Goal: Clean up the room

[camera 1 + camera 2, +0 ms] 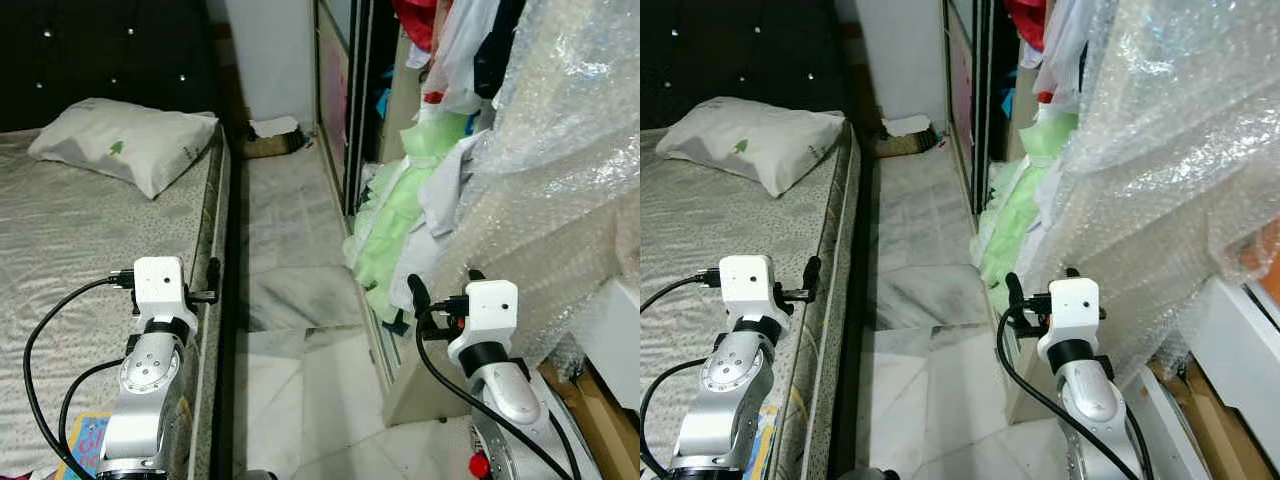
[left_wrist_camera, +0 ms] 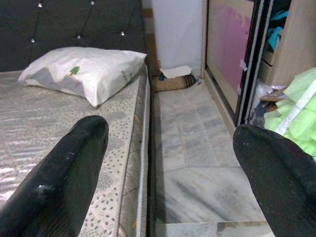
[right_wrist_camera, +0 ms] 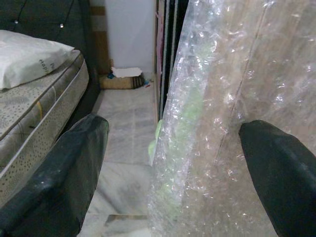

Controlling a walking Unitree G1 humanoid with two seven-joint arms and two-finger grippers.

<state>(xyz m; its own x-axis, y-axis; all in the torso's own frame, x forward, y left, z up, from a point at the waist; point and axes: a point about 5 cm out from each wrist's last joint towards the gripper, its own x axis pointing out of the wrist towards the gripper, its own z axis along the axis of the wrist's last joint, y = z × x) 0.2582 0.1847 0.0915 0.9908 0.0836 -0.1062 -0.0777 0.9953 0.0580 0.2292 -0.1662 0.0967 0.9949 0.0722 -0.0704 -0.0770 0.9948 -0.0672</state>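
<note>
Bed: grey patterned mattress (image 1: 70,230) on the far left, with a black tufted headboard (image 1: 100,50) studded with shiny buttons behind it.
Pillow: white rectangular pillow (image 1: 125,140) with a small green mark lies at the head of the mattress; dark print runs along its edge, too small to read.
Left gripper: left gripper (image 2: 168,163) hangs over the mattress edge beside the aisle, its two black fingers (image 2: 64,182) spread wide apart, holding nothing.
Floor: pale marble tile floor (image 1: 290,300) runs between the bed and the wardrobe; at its far end a low brown basket (image 1: 268,143) with white paper on top sits against the white wall.
Wardrobe: sliding wardrobe door (image 1: 335,90) with a black frame stands ajar; light green cloth (image 1: 395,230) and white clothes spill out onto the floor.
Right gripper: right gripper (image 3: 173,168) is level with the clutter, fingers (image 3: 69,173) wide apart and empty, the wrap just ahead of them.
Wrap: clear bubble-wrap sheet (image 1: 560,170) drapes over a tall object on the far right.
Writing: no legible label anywhere.
</note>
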